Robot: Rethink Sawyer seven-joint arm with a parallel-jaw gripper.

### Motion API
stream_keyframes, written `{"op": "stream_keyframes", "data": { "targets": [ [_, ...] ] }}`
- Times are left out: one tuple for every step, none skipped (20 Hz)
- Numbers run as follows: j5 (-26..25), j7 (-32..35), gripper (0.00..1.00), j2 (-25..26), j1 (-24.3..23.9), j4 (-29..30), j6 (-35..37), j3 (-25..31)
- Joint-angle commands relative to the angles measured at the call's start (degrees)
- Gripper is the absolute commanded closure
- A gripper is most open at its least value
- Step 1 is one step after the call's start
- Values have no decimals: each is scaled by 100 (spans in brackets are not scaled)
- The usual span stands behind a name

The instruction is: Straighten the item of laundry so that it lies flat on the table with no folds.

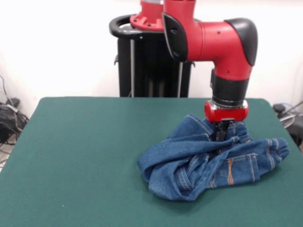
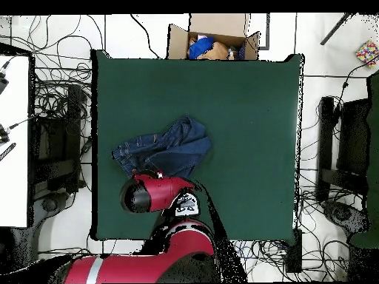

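Note:
The item of laundry [image 1: 208,163] is a small pair of blue denim jeans with orange stitching, lying crumpled and folded over itself on the right part of the green table [image 1: 85,156]. One leg end reaches toward the table's right edge. My gripper [image 1: 221,136] comes straight down from the red wrist into the bunched cloth at the garment's far side and looks shut on a fold of it. In the overhead view the jeans [image 2: 166,148] lie left of the table's [image 2: 252,111] centre, and the arm's red elbow [image 2: 152,196] hides the gripper.
A cardboard box [image 2: 215,37] with coloured things in it stands just past one table edge. Cables cover the floor all round. Black stands [image 2: 348,155] flank the table, and a white surface [image 2: 13,140] lies at the left.

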Motion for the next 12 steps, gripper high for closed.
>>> {"op": "stream_keyframes", "data": {
  "targets": [
    [227, 946, 100, -149, 67, -207, 223, 38],
    [227, 954, 100, -177, 65, -175, 226, 41],
    [224, 946, 100, -267, 42, -119, 286, 66],
    [207, 936, 100, -429, 11, 3, 359, 90],
    [190, 927, 100, -591, -19, 125, 432, 113],
    [184, 902, 100, -776, -43, 228, 551, 127],
    [185, 866, 100, -977, -93, 330, 693, 162],
    [191, 812, 100, -1165, -131, 398, 860, 179],
    [196, 758, 100, -1354, -169, 467, 1027, 195],
    [196, 708, 100, -1487, -212, 504, 1162, 215],
    [196, 657, 100, -1621, -255, 540, 1298, 236],
    [197, 607, 100, -1754, -298, 577, 1433, 256]
  ]
}}
